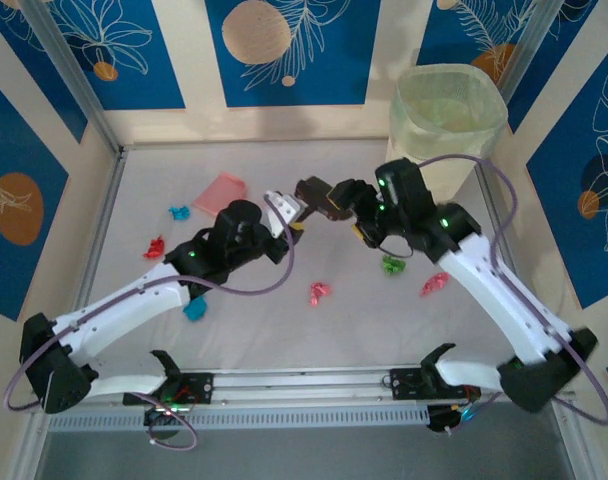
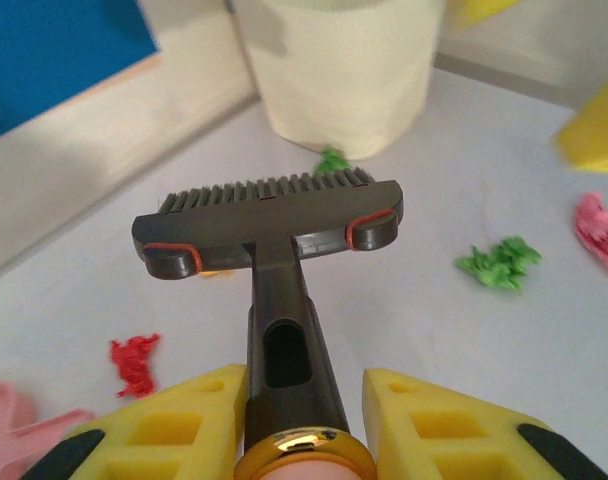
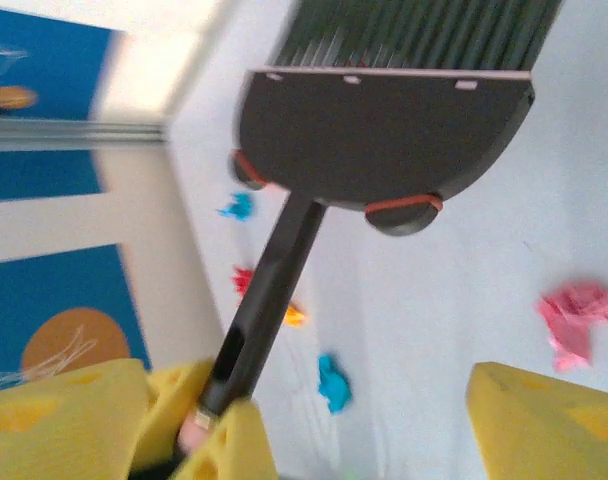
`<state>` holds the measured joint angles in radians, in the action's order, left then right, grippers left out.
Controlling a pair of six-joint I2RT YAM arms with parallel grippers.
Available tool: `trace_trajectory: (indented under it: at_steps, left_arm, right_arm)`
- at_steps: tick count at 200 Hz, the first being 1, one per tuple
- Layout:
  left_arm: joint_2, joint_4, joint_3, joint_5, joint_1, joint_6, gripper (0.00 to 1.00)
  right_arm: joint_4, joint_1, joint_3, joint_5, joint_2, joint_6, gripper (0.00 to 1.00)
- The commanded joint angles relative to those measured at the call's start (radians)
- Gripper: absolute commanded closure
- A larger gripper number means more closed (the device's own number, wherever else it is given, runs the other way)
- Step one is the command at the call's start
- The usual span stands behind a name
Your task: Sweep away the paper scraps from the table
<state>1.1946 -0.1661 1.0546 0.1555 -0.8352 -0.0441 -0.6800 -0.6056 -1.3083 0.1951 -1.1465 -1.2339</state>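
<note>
The brush (image 2: 269, 215) is grasped at its handle end by the clenched left claw (image 2: 294, 425). The right claw (image 3: 314, 390) is released, spread wide close by the head. Scraps (image 1: 320, 291) are scattered across the bench (image 1: 364, 325). The brush may be knocked askew if the right claw is withdrawn carelessly, or twisted in the grip when pressed down.

On the table (image 1: 284, 335), paper scraps (image 1: 319, 292); bin (image 1: 446, 110) behind.

Right wrist view: the brush (image 3: 384, 130) is blurred, its bristles cut off by the top edge. Left wrist view, upper centre: the bristles partly hide a green paper scrap (image 2: 331, 159).
</note>
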Motion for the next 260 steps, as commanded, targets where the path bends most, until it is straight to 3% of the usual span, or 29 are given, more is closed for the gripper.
trace_trajectory:
  at_steps: [1, 34, 70, 87, 111, 128, 157, 222, 260]
  left_arm:
    - [-0.065, 0.022, 0.014, 0.128, 0.052, 0.102, 1.0]
    - [-0.132, -0.028, 0.015, 0.272, 0.106, 0.22, 1.0]
    - [-0.178, -0.192, 0.093, 0.5, 0.12, 0.241, 1.0]
    - [-0.213, -0.262, 0.12, 0.613, 0.138, 0.254, 1.0]
    - [-0.246, -0.371, 0.165, 0.659, 0.178, 0.271, 1.0]
    - [-0.246, -0.482, 0.2, 0.642, 0.208, 0.31, 1.0]
    - [-0.252, -0.661, 0.261, 0.578, 0.25, 0.397, 1.0]
    - [-0.243, -1.015, 0.395, 0.486, 0.277, 0.61, 1.0]
    - [-0.236, -1.087, 0.451, 0.478, 0.278, 0.622, 1.0]
  right_arm:
    - [0.243, 0.008, 0.113, 0.212, 0.09, 0.206, 0.13]
    - [0.241, 0.071, 0.126, 0.158, 0.072, 0.333, 0.14]
    - [0.411, 0.071, 0.142, 0.055, -0.044, 0.526, 0.18]
    - [0.456, 0.058, 0.111, 0.001, -0.141, 0.603, 0.19]
    - [0.532, -0.023, 0.026, -0.059, -0.297, 0.815, 0.19]
    - [0.551, -0.072, -0.05, -0.091, -0.428, 0.962, 0.19]
    - [0.567, -0.071, -0.19, -0.251, -0.634, 1.052, 0.21]
    - [0.166, -0.04, -0.769, -0.275, -1.12, 1.188, 0.3]
    - [0.118, -0.042, -0.903, -0.285, -1.245, 1.252, 0.3]
